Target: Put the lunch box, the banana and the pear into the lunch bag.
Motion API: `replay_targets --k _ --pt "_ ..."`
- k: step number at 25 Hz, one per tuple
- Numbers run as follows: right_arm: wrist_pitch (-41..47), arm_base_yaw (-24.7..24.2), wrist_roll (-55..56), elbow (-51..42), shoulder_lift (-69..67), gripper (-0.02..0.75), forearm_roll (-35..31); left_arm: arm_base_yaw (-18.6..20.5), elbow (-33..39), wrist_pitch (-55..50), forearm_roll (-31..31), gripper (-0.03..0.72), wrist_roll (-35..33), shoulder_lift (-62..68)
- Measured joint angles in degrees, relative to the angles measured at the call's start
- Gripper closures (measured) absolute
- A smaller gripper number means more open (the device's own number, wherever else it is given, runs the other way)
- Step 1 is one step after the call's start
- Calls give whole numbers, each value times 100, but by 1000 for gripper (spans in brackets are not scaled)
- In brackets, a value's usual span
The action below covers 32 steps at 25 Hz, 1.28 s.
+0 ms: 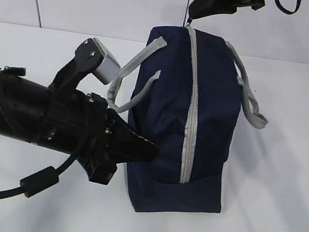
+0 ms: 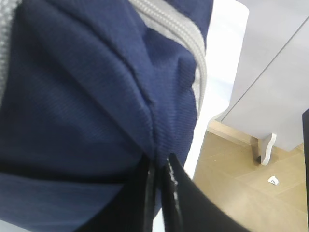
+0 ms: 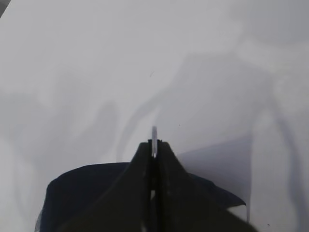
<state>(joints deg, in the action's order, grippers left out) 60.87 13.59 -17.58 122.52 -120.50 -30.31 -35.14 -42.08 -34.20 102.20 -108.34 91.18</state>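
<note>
Seemingly at the zipping stage, with the lunch bag [image 1: 199, 129] upright mid-table and its grey zipper [image 1: 191, 116] shut, the left gripper [image 1: 152, 150] pinches side fabric while the right gripper [image 3: 153, 145] clamps the thin pale pull [image 3: 154, 135], so both should pull steadily in opposite directions.

One lunch bag [image 1: 208, 113], two handles [image 1: 131, 72], two grippers [image 1: 150, 150].

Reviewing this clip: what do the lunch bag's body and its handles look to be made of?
The lunch bag looks like matte navy woven fabric: the left wrist view shows a fine weave and soft creases. Its handles look like grey woven webbing, flat and limp, probably synthetic.
</note>
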Motion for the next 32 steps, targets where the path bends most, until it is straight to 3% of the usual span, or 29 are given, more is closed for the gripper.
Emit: replay_targets --k 32 --pt "117 -12 192 378 -975 720 291 0 0 96 -40 704 20 0"
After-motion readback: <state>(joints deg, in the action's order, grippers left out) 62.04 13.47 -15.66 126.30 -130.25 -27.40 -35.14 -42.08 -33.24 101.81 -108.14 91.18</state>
